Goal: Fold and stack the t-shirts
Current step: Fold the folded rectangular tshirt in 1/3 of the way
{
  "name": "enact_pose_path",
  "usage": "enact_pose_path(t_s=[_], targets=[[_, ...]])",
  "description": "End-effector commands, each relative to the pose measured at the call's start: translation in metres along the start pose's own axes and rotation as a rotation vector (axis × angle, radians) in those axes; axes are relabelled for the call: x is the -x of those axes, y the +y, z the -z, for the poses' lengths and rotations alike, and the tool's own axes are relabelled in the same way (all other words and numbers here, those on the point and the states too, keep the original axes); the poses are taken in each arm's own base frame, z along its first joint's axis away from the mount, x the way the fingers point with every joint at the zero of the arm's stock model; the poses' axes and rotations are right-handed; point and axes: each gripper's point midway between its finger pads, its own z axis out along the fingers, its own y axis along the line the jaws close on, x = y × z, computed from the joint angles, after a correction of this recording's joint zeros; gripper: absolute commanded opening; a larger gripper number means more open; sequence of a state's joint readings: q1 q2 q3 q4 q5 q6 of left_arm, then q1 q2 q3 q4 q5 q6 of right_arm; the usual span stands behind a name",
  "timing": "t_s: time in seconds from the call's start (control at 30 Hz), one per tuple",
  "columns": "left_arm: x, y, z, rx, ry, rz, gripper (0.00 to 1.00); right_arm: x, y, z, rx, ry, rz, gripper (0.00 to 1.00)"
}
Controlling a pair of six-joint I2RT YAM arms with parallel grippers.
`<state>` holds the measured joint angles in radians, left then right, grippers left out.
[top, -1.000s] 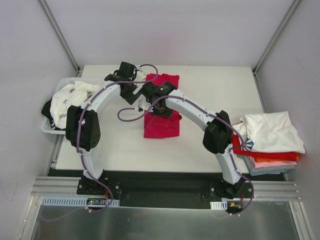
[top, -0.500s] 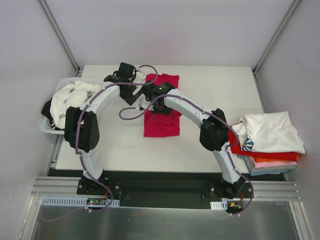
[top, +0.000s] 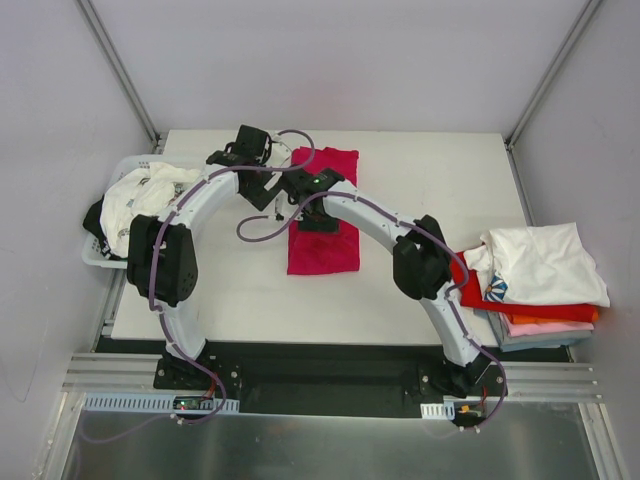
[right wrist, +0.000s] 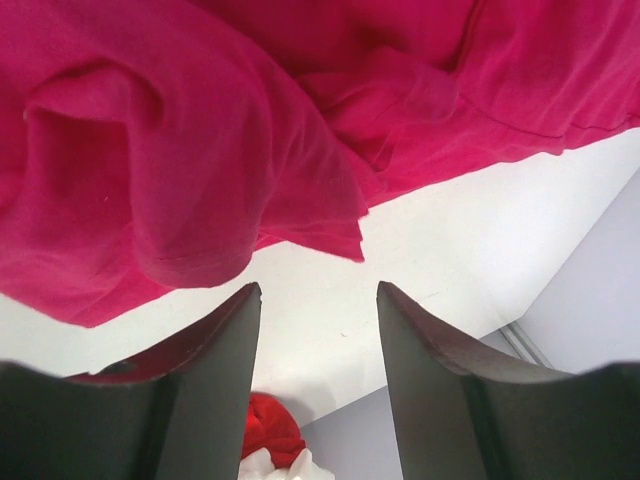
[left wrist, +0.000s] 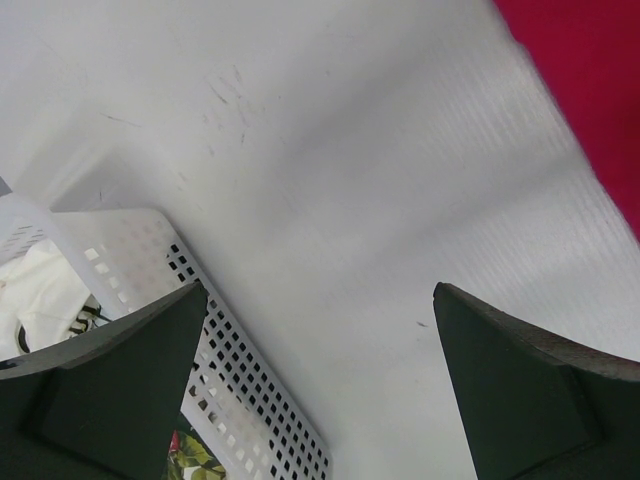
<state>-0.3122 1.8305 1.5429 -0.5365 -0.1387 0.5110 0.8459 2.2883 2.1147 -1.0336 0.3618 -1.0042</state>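
A crimson-magenta t-shirt [top: 322,245] lies folded in a long strip on the table's middle. My right gripper [top: 320,218] hovers over its far half, jaws open with nothing between them; in the right wrist view the rumpled magenta cloth [right wrist: 250,130] lies just beyond that gripper [right wrist: 318,295]. To the shirt's left, my left gripper [top: 262,188] hangs wide open over bare table [left wrist: 330,180], the gripper [left wrist: 320,295] empty and the shirt's edge [left wrist: 590,80] at the upper right. Folded t-shirts [top: 545,262] are stacked at the right edge, white on top of red, orange and pink.
A white perforated plastic basket [top: 95,255] stands at the table's left edge with white printed shirts [top: 140,195] heaped in it; its wall [left wrist: 130,260] shows in the left wrist view. Grey walls close in the far and side edges.
My right gripper has opened and let go of the magenta shirt, and its arm has shifted slightly left and away. The left arm has not moved.
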Motion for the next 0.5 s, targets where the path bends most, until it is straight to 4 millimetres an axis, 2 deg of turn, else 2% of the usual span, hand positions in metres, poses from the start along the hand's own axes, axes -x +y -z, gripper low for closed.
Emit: enact_pose_path(t_s=[0.0,0.1,0.17,0.3,0.47], targets=[[0.006,0.009,0.018,0.015,-0.046,0.019,0.98,0.004,-0.024,0.006,-0.088,-0.025,-0.030,0.55],[0.006,0.010,0.019,0.018,-0.045,0.018,0.98,0.004,-0.022,0.009,-0.079,-0.034,-0.044,0.55],[0.007,0.010,0.021,0.020,-0.051,0.018,0.98,0.001,-0.020,0.017,-0.073,-0.051,-0.060,0.55],[0.008,0.010,0.021,0.016,-0.054,0.018,0.98,-0.009,-0.005,0.025,-0.046,-0.051,-0.091,0.55],[0.008,0.010,0.021,0.015,-0.053,0.020,0.98,-0.009,0.014,0.039,-0.024,-0.073,-0.098,0.55]])
